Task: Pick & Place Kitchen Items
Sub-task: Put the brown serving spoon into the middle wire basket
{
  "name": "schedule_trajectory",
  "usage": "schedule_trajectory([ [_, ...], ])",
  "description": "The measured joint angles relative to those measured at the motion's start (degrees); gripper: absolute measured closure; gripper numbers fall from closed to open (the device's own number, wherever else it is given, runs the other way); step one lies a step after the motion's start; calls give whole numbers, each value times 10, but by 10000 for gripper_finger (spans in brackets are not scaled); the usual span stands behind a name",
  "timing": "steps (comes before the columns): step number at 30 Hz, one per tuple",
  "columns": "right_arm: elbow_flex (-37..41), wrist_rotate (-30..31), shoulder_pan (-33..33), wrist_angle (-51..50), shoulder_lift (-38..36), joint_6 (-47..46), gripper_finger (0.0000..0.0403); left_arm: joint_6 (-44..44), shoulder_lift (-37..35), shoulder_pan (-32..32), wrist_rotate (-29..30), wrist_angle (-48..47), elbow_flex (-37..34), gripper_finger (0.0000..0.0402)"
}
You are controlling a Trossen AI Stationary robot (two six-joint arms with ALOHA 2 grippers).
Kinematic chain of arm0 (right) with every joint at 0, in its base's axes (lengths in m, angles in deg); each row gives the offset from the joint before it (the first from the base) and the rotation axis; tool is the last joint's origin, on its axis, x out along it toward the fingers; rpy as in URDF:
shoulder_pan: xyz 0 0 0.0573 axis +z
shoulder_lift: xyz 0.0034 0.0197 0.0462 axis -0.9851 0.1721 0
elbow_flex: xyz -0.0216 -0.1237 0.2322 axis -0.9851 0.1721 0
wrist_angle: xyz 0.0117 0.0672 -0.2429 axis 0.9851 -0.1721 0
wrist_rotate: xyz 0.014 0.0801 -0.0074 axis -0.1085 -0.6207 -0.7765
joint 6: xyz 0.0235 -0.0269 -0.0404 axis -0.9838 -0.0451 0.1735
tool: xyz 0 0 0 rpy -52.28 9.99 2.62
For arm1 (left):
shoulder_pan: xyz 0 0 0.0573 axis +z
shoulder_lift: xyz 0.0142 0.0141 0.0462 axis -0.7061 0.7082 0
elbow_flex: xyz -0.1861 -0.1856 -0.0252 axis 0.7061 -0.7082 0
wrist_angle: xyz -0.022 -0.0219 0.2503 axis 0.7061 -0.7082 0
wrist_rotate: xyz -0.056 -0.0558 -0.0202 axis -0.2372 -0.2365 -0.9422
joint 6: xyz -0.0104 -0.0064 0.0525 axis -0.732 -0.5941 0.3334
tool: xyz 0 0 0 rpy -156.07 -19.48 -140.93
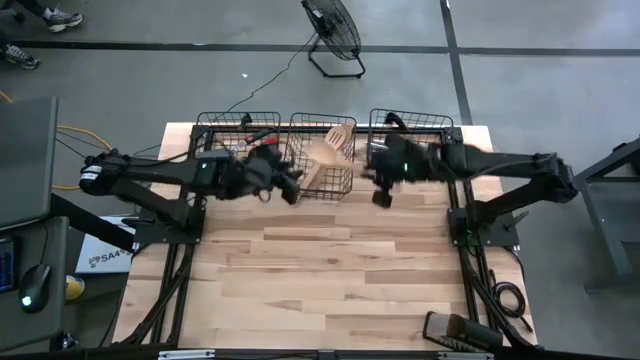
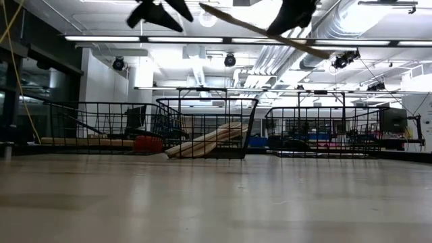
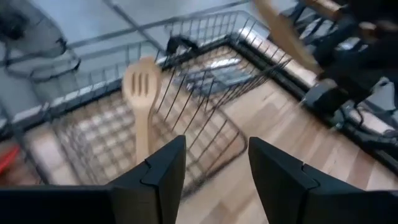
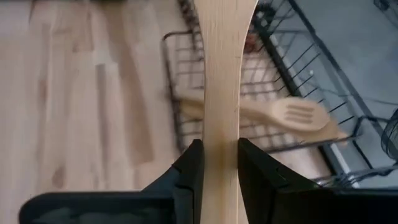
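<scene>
1. Your right gripper [image 4: 214, 163] has its jaws clamped on a pale wooden utensil [image 4: 222, 81], gripped partway along its flat handle. It hangs in the air just right of the middle basket [image 1: 322, 160], well above the worktop [image 1: 330, 270].
2. Your left gripper [image 3: 214, 167] is empty, jaws spread apart, hovering at the left front corner of that same basket.
3. The middle basket already holds wooden pieces, among them a slotted spoon [image 3: 142, 93] leaning up against the wire. The left basket [image 1: 236, 138] holds a red-handled utensil [image 2: 146, 143]. What lies in the right basket [image 1: 412, 128] I cannot make out.
4. Risk: in the low view the held utensil sits tilted, with a long length sticking out past the jaws. Swing it low over the basket and that free end could catch the rim and twist in the grip.
5. Risk: the two grippers are near each other on either side of one basket. Moving both inward together could bring them into contact.
6. Risk: release from too high and the utensil may strike the leaning spoon and bounce out onto the worktop.
</scene>
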Motion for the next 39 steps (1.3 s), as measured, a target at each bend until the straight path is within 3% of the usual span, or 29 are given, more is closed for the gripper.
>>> schedule_trajectory([
  [9, 0, -184, -167, 93, -2, 67, 337, 138, 36, 144, -168, 112, 0, 230],
  [17, 0, -278, -278, 131, 21, 63, 337, 255, 96, 300, -464, 261, 0, 229],
  [23, 0, -328, -324, 169, 55, 52, 337, 272, 157, 395, -659, 365, 0, 230],
  [28, 0, -344, -332, 211, 83, 29, 337, 271, 203, 445, -784, 443, 0, 230],
  [33, 0, -356, -327, 274, 102, 2, 337, 239, 236, 468, -847, 522, 0, 230],
  [39, 0, -365, -323, 350, 128, -18, 337, 217, 247, 466, -818, 588, 0, 229],
])
